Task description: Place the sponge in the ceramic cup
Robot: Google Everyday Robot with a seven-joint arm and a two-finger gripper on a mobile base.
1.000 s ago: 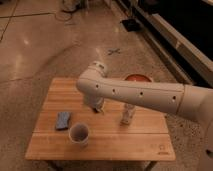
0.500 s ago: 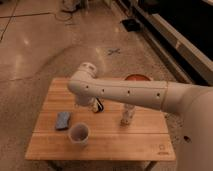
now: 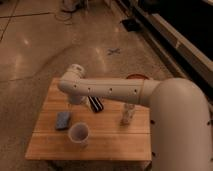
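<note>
The sponge (image 3: 63,120) is a flat blue-grey pad lying on the left part of the wooden table (image 3: 115,142). Just to its right and nearer the front stands the white ceramic cup (image 3: 79,133), upright. My arm reaches in from the right across the table. Its gripper (image 3: 73,101) hangs below the wrist, a little above and behind the sponge, apart from it.
A black ridged block (image 3: 96,104) lies near the table's middle, right of the gripper. A pale slim bottle (image 3: 128,114) stands further right. An orange bowl (image 3: 136,77) shows behind the arm at the back right. Polished floor surrounds the table.
The arm has swung leftward across the table, carrying the gripper from near the middle to above the left part, close to the sponge. The objects have not moved.
</note>
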